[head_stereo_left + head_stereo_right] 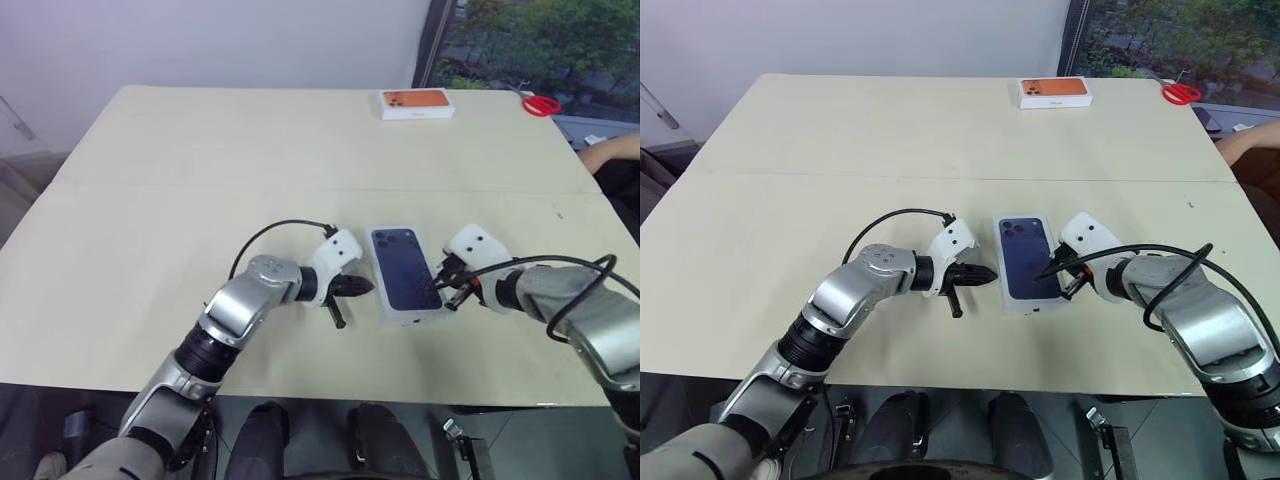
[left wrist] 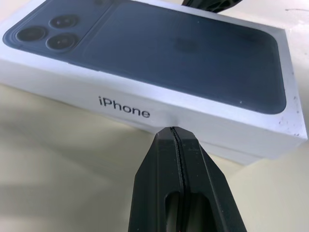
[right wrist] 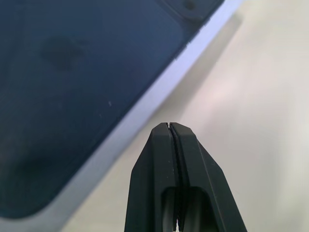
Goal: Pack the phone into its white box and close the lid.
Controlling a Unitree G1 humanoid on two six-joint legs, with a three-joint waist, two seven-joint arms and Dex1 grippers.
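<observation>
Now lid point(image 1: 407, 270) on; claws flanking

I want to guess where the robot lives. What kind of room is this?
Probably an office or lab room. A big plain table stands by a white wall, with a window onto green trees behind it. Red scissors and an orange-topped box lie at its far edge.

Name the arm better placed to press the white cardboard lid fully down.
Right, probably. The right gripper, shut, sits at the lid's edge, angled down toward its top; the left gripper, also shut, points sideways at its side wall.
</observation>
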